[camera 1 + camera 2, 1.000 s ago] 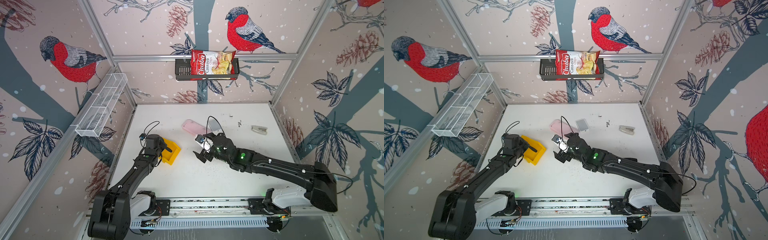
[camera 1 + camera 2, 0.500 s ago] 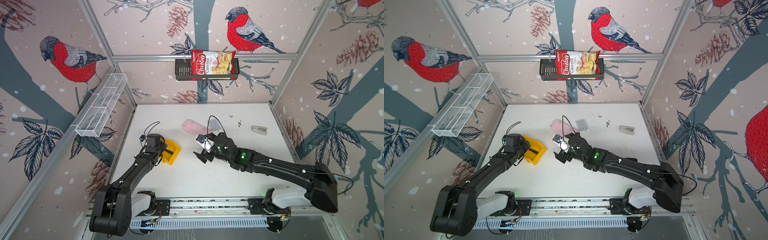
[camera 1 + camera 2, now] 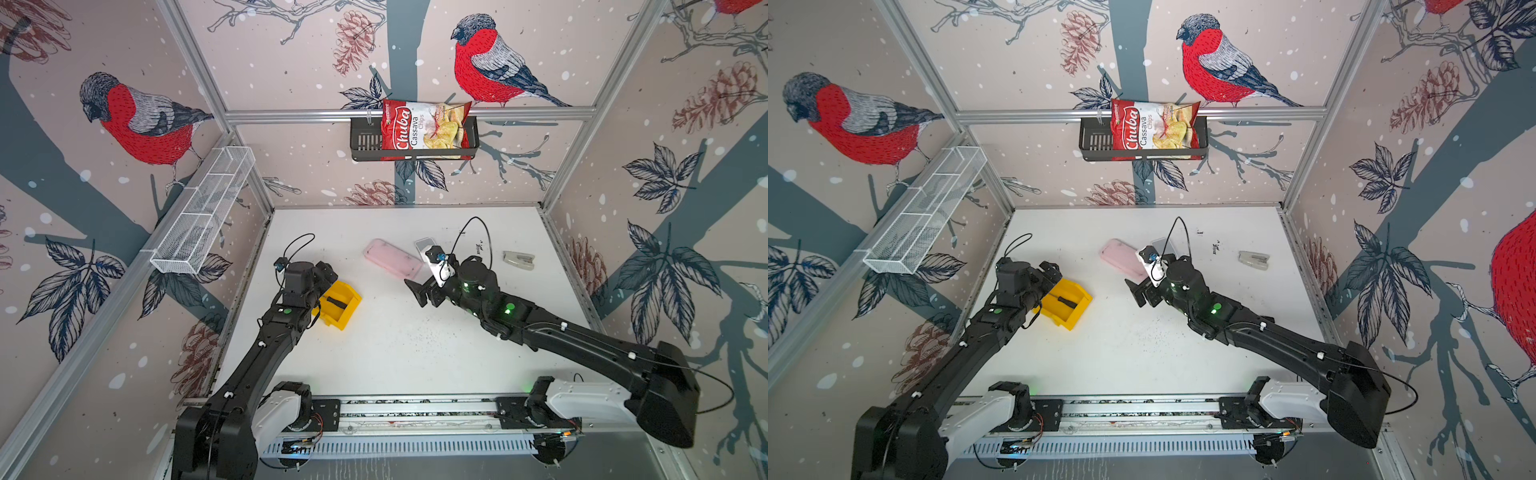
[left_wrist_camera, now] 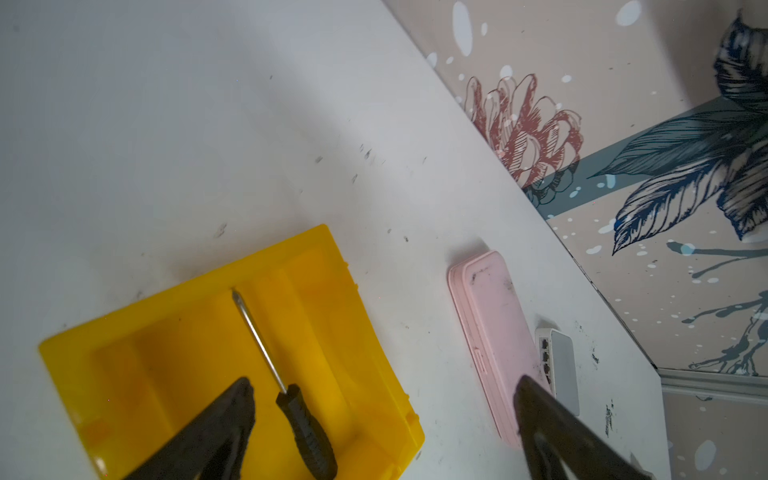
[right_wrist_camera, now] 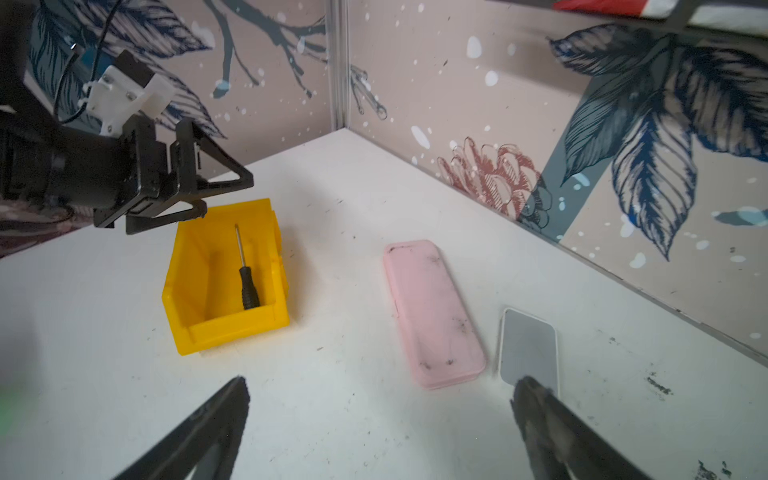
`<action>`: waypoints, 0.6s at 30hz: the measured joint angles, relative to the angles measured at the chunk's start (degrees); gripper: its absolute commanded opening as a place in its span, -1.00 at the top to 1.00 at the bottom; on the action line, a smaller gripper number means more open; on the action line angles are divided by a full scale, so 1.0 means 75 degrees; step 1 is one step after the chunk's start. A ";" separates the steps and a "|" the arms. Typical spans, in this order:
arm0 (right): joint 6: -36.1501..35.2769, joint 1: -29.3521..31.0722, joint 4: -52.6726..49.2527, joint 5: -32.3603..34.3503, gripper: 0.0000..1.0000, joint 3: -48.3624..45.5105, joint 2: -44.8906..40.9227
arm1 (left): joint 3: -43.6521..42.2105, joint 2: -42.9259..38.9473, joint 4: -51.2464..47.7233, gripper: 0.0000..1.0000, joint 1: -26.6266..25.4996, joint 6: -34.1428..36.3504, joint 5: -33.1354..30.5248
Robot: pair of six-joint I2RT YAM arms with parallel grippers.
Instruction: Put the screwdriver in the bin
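The screwdriver (image 4: 307, 432), black-handled with a thin metal shaft, lies loose on the floor of the yellow bin (image 4: 166, 332); both top views show it there (image 3: 335, 302) (image 3: 1067, 302). My left gripper (image 4: 384, 384) hangs open just above the bin's rim, its jaws wide apart and touching nothing. In the right wrist view the screwdriver (image 5: 248, 286) rests inside the bin (image 5: 232, 328) with the left gripper (image 5: 226, 195) above its far end. My right gripper (image 5: 382, 384) is open and empty over bare table, right of the bin (image 3: 347, 316).
A pink case (image 3: 392, 259) and a small white-grey device (image 3: 424, 247) lie behind the right gripper (image 3: 417, 291). A grey stapler-like object (image 3: 517, 259) sits at the back right. A black basket (image 3: 365, 141) with a chips bag and a wire mesh tray (image 3: 203, 212) hang on the walls.
My left gripper went from shut to wide open and let go of the screwdriver, which now lies in the bin. The right arm moved a little to the right and towards the back.
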 measured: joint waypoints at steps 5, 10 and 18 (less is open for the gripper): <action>0.0044 -0.0618 0.0318 0.0254 -1.00 -0.0443 -0.0379 | -0.0393 -0.0221 0.0927 -0.98 0.0000 0.1201 0.0006; 0.0047 -0.1341 0.0793 0.0545 -0.99 -0.1043 -0.0793 | -0.0755 -0.0154 0.2022 -0.98 0.0000 0.2524 -0.0175; 0.0411 -0.3678 0.2197 0.1288 -0.99 -0.2792 -0.1259 | -0.2308 0.0154 0.4829 -1.00 0.0041 0.4809 -0.0848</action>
